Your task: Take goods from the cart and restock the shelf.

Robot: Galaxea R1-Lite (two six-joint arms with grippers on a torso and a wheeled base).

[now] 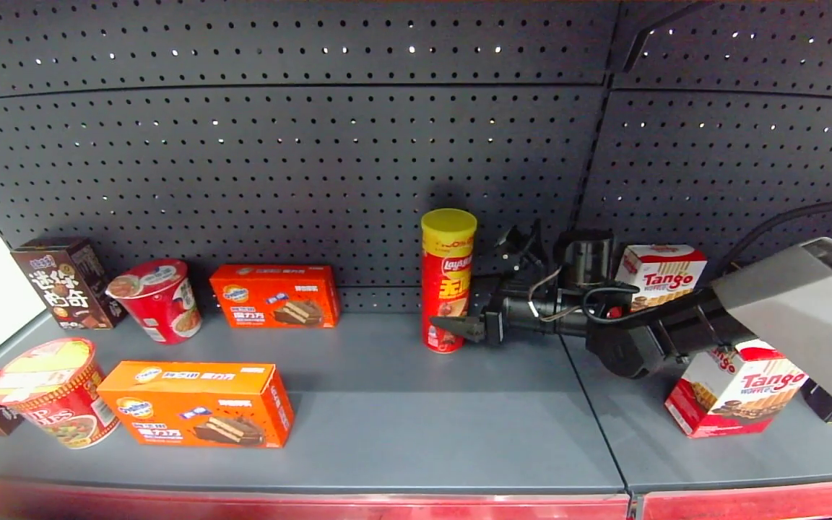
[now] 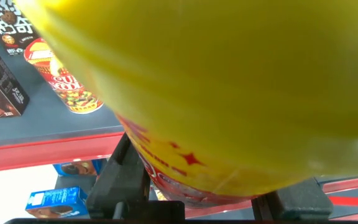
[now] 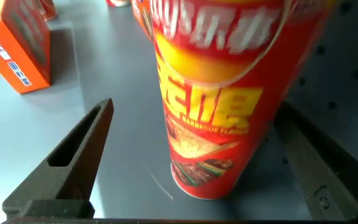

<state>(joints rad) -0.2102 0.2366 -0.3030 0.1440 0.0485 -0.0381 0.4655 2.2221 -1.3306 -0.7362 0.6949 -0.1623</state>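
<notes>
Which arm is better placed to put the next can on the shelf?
Left. The left pincer grips a yellow-lidded can by the shelf's red edge; the right pincer stands open, empty, around the can standing on the shelf.

Chip can (image 1: 448, 278) upright, right pincer (image 1: 454, 323) at base.

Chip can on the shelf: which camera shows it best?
Head view: the whole chip can stands upright by the back panel. Right wrist view shows its lower body inside the open right gripper. Left wrist view shows a different can, held in the left gripper.
</notes>
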